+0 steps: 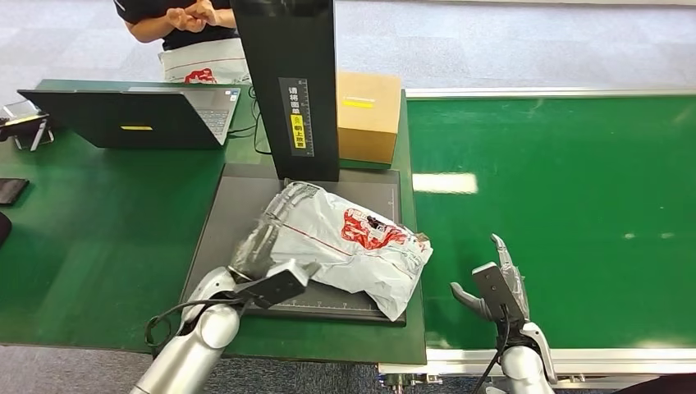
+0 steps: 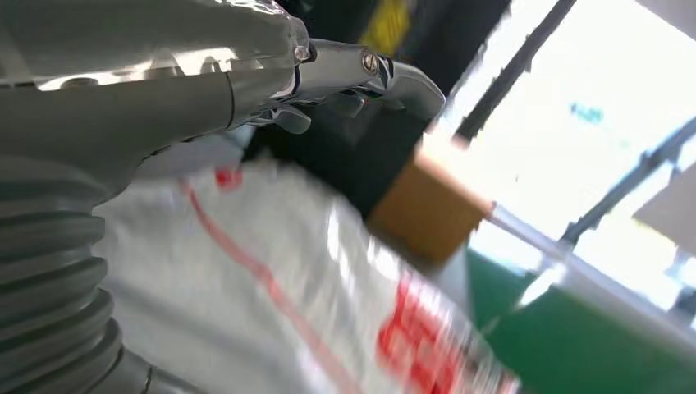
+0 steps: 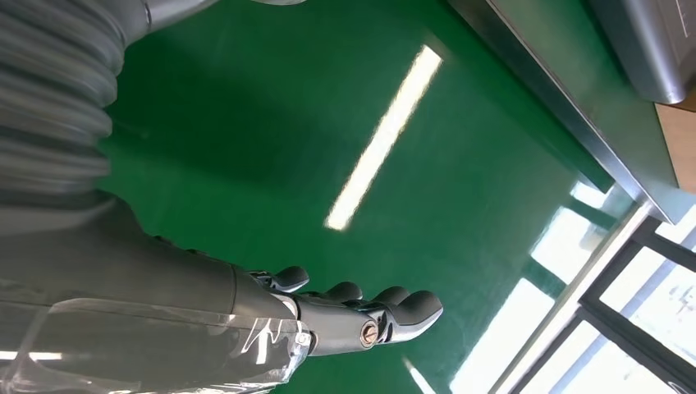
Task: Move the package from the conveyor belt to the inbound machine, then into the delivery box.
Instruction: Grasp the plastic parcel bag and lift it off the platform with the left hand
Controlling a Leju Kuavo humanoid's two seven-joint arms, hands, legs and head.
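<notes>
On the dark grey platform of the inbound machine [image 1: 238, 205], near the front edge of the green tabletop [image 1: 98, 238], lies a grey plastic package [image 1: 353, 246] with red printing. It rests at an angle, its right end hanging just past the platform's right edge toward the conveyor belt [image 1: 566, 205]. The machine's black upright column [image 1: 291, 82] stands at the back of the platform, with a yellow and white label on its face.

The robot's left hand [image 1: 256, 246] reaches in from the front edge and moves above the left end of the package, its fingers open over the crumpled plastic; they do not grip it. In the left wrist view the package [image 2: 271, 304] sits blurred just beneath the hand [image 2: 345, 74].

The right hand [image 1: 492, 283] hovers low over the front edge of the green conveyor belt, just to the right of the package and apart from it. It holds nothing, its fingers spread and pointing away from the robot. The right wrist view shows the same hand [image 3: 361, 316] with fingers extended side by side above the shiny green belt [image 3: 271, 131].

Behind the machine, at the tabletop's back right corner, stands a brown cardboard box [image 1: 368, 115]. An open black laptop [image 1: 135, 115] sits at the back left. A person [image 1: 176, 20] in a dark top stands beyond the back edge, hands together, with another grey package [image 1: 201, 66] in front of them.
</notes>
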